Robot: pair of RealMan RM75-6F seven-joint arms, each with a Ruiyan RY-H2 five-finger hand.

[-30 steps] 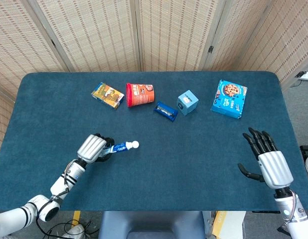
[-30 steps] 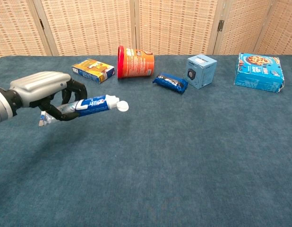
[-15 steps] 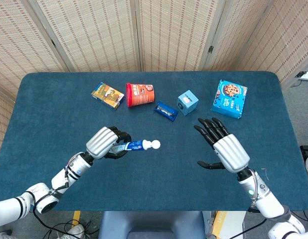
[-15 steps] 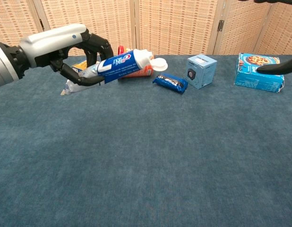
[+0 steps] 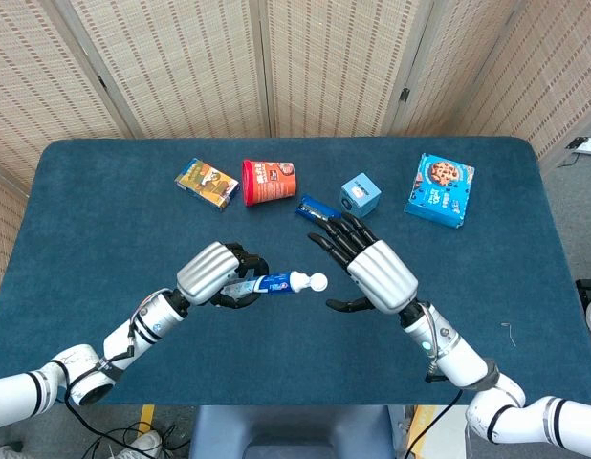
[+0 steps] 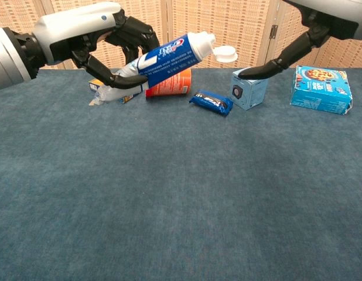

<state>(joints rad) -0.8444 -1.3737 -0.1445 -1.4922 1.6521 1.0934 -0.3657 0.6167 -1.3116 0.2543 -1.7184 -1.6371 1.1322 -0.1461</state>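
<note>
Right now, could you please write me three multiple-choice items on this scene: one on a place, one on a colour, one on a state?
1. Where does the cookie box lie?
A. far right of the table
B. beside the left hand
C. on the orange cup

2. What colour is the toothpaste tube's cap?
A. red
B. white
C. green

3. What is the right hand doing?
A. gripping the cap
B. holding the snack bar
C. open, holding nothing

Answers: 1 A, it is the rightmost item; 2 B, the cap shows white in both views; 3 C, its fingers are spread near the cap without closing.
</note>
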